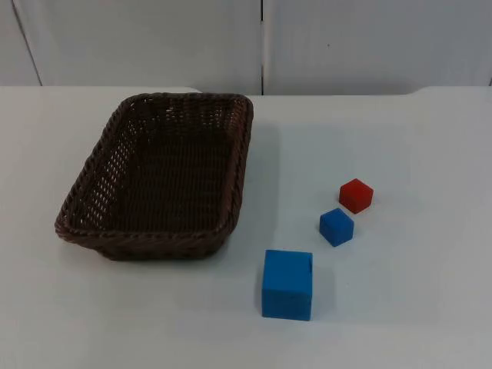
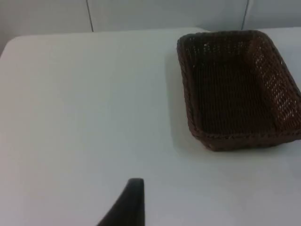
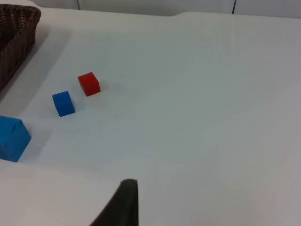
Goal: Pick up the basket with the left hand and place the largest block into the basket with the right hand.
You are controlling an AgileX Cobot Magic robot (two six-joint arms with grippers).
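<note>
A dark brown wicker basket (image 1: 240, 165) stands empty on the left half of the white table; its rim is also seen from the left wrist (image 2: 186, 89) and the right wrist (image 3: 21, 26). The largest block, a big blue cube (image 1: 287, 284) (image 3: 11, 139), rests near the front, just right of the basket's front corner. My left gripper (image 2: 134, 200) waits over bare table, well short of the basket. My right gripper (image 3: 124, 202) waits too, a good distance from the blocks. Neither holds anything.
A small blue cube (image 1: 337, 227) (image 3: 63, 103) and a small red cube (image 1: 356, 195) (image 3: 89, 84) sit close together right of the basket, behind the big cube. The grey partition wall (image 1: 346, 46) closes the table's far edge.
</note>
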